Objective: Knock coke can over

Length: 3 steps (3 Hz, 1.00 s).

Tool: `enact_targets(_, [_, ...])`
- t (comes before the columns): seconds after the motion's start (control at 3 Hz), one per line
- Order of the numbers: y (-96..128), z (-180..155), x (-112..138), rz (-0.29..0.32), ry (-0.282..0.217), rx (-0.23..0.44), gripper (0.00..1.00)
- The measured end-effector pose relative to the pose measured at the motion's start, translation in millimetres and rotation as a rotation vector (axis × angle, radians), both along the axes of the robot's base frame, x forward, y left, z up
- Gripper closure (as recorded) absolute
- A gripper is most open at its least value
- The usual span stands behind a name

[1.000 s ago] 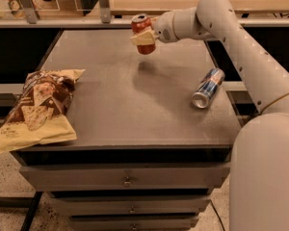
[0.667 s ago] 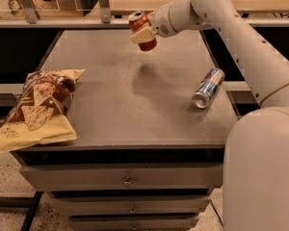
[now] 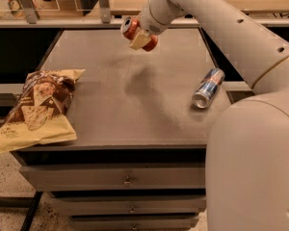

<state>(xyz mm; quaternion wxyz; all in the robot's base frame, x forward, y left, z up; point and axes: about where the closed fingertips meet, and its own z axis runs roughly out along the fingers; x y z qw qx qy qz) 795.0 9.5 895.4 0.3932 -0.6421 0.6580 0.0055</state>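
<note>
Right now I have the gripper (image 3: 138,36) up over the far side of the bench (image 3: 135,119), its jaws pinching the coke can (image 3: 131,29) across its middle. The can hangs clear of the surface, tilted, with its silver top pointing up and left. 1 blue-and-silver can (image 3: 208,88) lies on its side near the right edge, well apart. A chip bag (image 3: 36,109) overhangs the bench's left front corner.

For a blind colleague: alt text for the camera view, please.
The gripper holds the coke can tilted in the air above the far side of the table. A blue-and-silver can lies on its side at right; a chip bag overhangs the left edge.
</note>
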Motion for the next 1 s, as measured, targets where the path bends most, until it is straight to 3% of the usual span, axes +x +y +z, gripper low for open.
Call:
enact_targets(0.33, [-3.2,-18.8,-8.7,0.021,-0.005,-0.223,0.82])
enact_targets(0.67, [-5.5,-33.6,-11.1,0.051,0.027,-0.379,0.59])
enact_targets(1.0, [-5.6,-38.4,-13.1,0.055,0.042,-0.393,0.36])
